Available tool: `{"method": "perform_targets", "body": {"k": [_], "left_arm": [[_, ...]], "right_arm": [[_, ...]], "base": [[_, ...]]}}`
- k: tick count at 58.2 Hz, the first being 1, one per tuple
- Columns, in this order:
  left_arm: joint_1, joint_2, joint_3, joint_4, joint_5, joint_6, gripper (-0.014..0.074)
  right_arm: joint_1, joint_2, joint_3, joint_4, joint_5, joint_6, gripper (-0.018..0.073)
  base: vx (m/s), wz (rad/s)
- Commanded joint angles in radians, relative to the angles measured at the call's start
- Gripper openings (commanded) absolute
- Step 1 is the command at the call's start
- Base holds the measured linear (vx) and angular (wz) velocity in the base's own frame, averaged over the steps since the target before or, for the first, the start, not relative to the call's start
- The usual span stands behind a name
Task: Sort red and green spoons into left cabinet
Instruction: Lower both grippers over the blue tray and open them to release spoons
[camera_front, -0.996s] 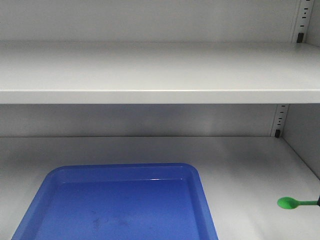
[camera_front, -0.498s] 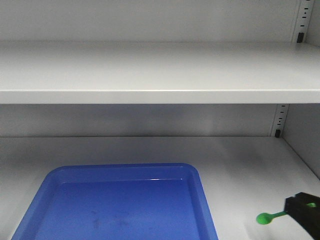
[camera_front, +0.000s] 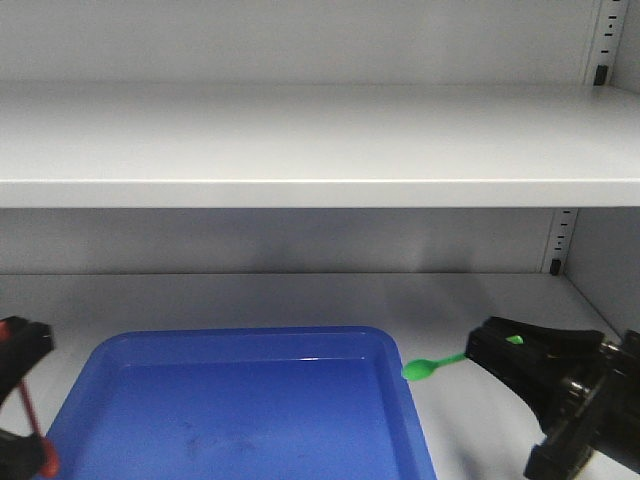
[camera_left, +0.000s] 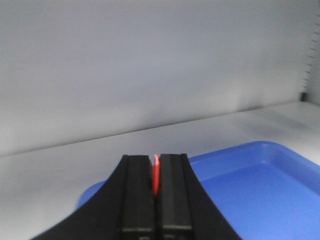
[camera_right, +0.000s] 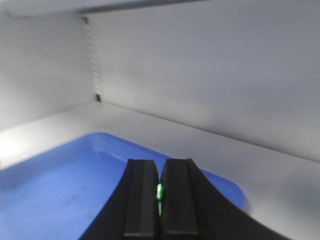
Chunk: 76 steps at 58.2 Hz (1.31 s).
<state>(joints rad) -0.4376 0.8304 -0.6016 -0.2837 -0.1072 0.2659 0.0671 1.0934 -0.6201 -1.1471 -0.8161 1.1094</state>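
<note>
the cabinet (camera_front: 300, 145) fills the front view, its lower shelf (camera_front: 480, 300) carrying a blue tray (camera_front: 240, 400) that takes up most of the left and middle. both arms are inside at shelf height, 1 at each end of the tray.

the right gripper (camera_front: 490, 352) comes in from the right, its jaws pressed together on the handle of the green spoon (camera_front: 430, 367); the bowl sticks out leftward, just beside or touching the tray's right rim, which of the 2 i cannot tell. the right wrist view shows a sliver of green pinched between the pads.

the left gripper (camera_front: 20, 400) sits at the tray's left edge, and the left wrist view shows it pinching the red spoon (camera_left: 155, 172) between closed pads.

the step in hand looks like delivery: both spoons are carried in, neither yet set down. the next move probably calls for bringing each spoon over the tray floor, lowering, then parting the jaws.
</note>
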Motion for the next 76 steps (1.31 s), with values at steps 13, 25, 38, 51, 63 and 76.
{"method": "perform_targets", "body": {"k": [13,25,38,51,63,76], "left_arm": [[-0.118,0.146,-0.072,0.011,-0.211,-0.013,0.0],[-0.169,0.215,-0.072,0.021,-0.322,-0.065,0.0],[-0.172,0.271,-0.072,0.077,-0.403,-0.062,0.0004],[-0.172,0.278,-0.072,0.089,-0.415,-0.061,0.0105],[-0.172,0.278,-0.071,0.089,-0.416,-0.06,0.0335],[-0.171,0.276,-0.071,0.088,-0.426,-0.003,0.0574]], "right_arm": [[0.125,0.168,-0.145,0.077,-0.111,-0.042,-0.0004],[0.272,0.288,-0.241,0.134,-0.003,-0.074,-0.0004],[0.361,0.424,-0.331,0.198,-0.009,-0.175,0.0001],[0.366,0.447,-0.346,0.212,0.012,-0.205,0.0112],[0.366,0.447,-0.346,0.212,0.012,-0.206,0.0372],[0.364,0.446,-0.346,0.214,0.015,-0.206,0.0648]], "base": [[0.0,0.0],[0.0,0.0],[0.0,0.0],[0.0,0.0],[0.0,0.0],[0.0,0.0]]}}
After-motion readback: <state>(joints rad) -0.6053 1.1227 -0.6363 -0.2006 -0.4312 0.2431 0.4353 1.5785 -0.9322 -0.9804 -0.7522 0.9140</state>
